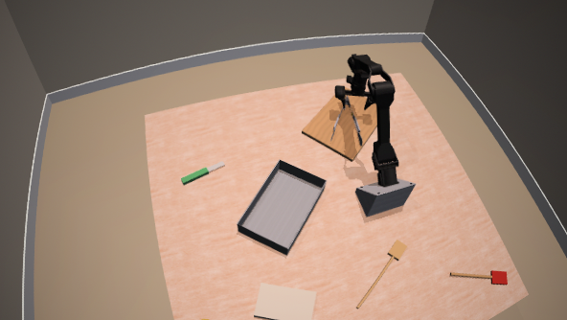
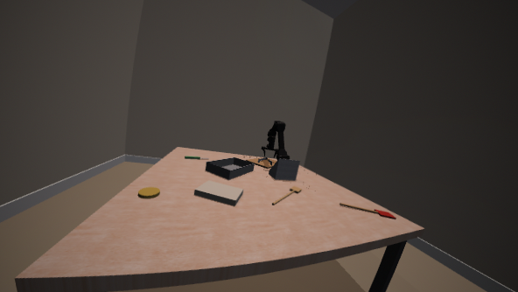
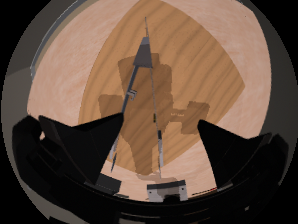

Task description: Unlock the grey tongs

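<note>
Top view shows the grey tongs [image 1: 346, 121] lying flat on the wooden board [image 1: 341, 125], their two arms splayed apart into a narrow V with the hinge end toward the far edge of the board and the tips pointing toward the near edge. The pincer [image 1: 355, 94] hangs just above the hinge end with its fingers spread almost to their full width, and it has hold of nothing; the tongs rest on the board on their own.

Wrist view confirms this: the two dark fingers stand wide at either side of the picture, the tongs [image 3: 143, 90] lie between and below them on the wood grain of the board [image 3: 200, 50], and their arms run apart from the hinge. The pincer's shadow falls across the board around the tongs.

On the pale pink counter [image 1: 215, 139], the roasting tin [image 1: 283, 206] sits well apart from the board, nearer the middle, with nothing across it. A green-handled tool [image 1: 202, 172] lies beyond the tin's far-left side. Near the front edge are a wooden mallet [image 1: 383, 272], a red-headed tool [image 1: 481, 276] and a pale slab [image 1: 284, 302]. The exterior view also shows a yellow disc [image 2: 149, 192] near that slab [image 2: 219, 192].
</note>
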Controlling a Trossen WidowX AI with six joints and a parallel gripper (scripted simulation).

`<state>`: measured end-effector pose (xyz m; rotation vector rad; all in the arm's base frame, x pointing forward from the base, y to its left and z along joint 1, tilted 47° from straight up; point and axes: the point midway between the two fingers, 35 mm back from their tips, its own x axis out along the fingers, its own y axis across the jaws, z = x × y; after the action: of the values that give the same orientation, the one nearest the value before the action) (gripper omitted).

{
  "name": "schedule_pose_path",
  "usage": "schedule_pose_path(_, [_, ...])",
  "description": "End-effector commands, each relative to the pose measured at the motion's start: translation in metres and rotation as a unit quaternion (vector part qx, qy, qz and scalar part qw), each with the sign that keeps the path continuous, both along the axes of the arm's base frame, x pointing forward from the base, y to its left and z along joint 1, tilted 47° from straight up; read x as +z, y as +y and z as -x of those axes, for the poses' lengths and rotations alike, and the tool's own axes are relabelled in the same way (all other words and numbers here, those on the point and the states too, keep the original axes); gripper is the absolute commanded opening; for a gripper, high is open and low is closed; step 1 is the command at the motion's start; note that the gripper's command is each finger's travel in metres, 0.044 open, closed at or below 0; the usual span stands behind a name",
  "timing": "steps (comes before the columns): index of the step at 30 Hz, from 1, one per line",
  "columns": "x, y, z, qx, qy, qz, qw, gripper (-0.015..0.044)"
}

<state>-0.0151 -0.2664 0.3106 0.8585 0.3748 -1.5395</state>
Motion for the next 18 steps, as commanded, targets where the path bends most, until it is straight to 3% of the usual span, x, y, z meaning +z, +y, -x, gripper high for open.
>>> schedule_pose_path(1, [0.001,0.012,0.025,0.000,0.003,-0.015,1.000,0.0440])
schedule_pose_path(10, [0.011,0.053,0.079,-0.013,-0.011,-0.019,1.000,0.0440])
schedule_pose_path(18, [0.030,0.092,0.111,-0.044,-0.022,0.029,0.998,0.0440])
